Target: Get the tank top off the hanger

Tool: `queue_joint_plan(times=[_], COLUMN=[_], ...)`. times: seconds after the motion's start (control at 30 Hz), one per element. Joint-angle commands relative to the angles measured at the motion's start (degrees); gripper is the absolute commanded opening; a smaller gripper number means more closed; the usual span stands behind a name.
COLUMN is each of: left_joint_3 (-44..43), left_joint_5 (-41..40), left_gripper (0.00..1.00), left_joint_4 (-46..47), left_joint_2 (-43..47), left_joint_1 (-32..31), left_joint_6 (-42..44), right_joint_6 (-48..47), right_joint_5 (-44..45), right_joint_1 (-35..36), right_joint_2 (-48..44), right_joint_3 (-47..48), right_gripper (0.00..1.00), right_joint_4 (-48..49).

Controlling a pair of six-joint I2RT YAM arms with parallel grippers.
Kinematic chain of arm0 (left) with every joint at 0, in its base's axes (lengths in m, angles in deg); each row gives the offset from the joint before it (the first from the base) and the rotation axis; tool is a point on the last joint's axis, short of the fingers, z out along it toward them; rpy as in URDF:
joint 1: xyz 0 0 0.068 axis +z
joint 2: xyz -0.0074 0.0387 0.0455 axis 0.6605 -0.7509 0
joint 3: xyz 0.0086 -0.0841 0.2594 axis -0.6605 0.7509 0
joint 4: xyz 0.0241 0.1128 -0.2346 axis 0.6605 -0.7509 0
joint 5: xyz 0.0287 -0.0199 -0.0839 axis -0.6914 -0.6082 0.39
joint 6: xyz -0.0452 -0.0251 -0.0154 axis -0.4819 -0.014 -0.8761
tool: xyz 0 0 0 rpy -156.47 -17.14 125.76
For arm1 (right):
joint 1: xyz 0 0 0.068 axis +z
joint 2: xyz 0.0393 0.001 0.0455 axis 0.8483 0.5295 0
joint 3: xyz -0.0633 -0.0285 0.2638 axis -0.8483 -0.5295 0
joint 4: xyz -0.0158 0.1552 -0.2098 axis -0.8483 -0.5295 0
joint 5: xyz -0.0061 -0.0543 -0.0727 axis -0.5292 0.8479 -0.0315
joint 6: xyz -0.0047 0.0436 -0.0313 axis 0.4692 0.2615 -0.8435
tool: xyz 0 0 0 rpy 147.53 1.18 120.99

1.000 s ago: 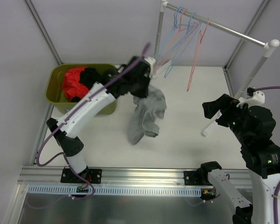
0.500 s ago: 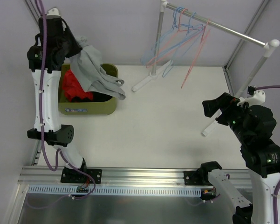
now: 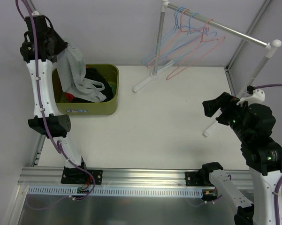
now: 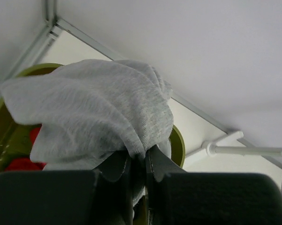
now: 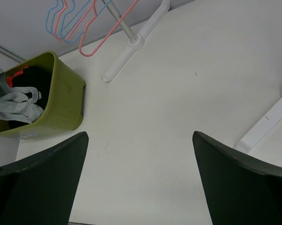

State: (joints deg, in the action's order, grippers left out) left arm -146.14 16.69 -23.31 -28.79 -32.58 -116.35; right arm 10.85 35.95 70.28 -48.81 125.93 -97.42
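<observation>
The grey tank top [image 3: 74, 70] hangs in the upper left of the overhead view, bunched at its top edge and pinched by the left hand [image 3: 55, 46]; its lower part, straps and all, trails down into the green bin [image 3: 113, 96] and lies on the red and black clothes [image 3: 95, 75] there. It is off the hangers [image 3: 190, 40], which dangle bare from the rail [image 3: 234, 33] at the upper centre and right, so the removal itself looks done; what seems left is the drop.

The left hand is clenched tight on a fold of the cloth, as the wrist view shows, with the fabric billowing over the fingertips; holding it high above the bin probably lets the garment's weight feed it straight down rather than over the rim.

The right hand [image 3: 211, 107] sits at the middle right, spread wide and grasping nothing, over bare table [image 3: 169, 126]; it seems parked out of the way, well apart from the bin.

A strap could catch on the bin's edge when let go.
</observation>
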Motion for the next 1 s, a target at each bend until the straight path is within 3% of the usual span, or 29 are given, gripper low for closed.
queue_joint_plan(times=[0.0,0.1,0.2,0.33,0.43,0.6,0.87,0.97], left_joint_3=[0.5,1.9,7.0,25.4,37.0,45.5,49.0,49.8], left_joint_5=[9.8,10.3,5.9,1.7,1.7,-5.0,-3.8,-3.8], left_gripper=[0.0,0.0,0.0,0.0,0.0,0.0,0.0,0.0], left_joint_4=[3.8,4.3,4.6,7.9,12.3,12.4,12.3,12.3], left_joint_2=[-3.3,-3.7,-1.7,2.9,5.4,3.3,-6.9,-3.7], left_joint_1=[-1.8,-7.1,-13.5,-18.0,-18.5,-18.3,-15.8,-15.9], left_joint_6=[-0.1,3.0,5.9,3.4,1.6,0.7,1.2,1.2], right_joint_6=[-0.1,-0.3,-0.4,-0.2,-0.5,-1.0,-1.0,-1.8], right_joint_5=[-1.9,-2.4,-2.4,-2.3,-1.8,-1.1,-2.3,-2.4], right_joint_1=[-0.2,-0.2,-0.2,-0.1,-0.1,-0.2,-0.2,-0.2], right_joint_2=[2.6,4.0,4.3,4.1,3.2,2.2,1.9,1.7], right_joint_3=[1.8,2.5,2.5,1.3,-0.3,-2.1,-3.6,-3.6], right_gripper=[1.0,1.0,0.99,1.0,1.0,1.0,1.0,0.99], right_joint_4=[3.0,3.2,4.2,5.0,5.3,5.4,6.1,6.1])
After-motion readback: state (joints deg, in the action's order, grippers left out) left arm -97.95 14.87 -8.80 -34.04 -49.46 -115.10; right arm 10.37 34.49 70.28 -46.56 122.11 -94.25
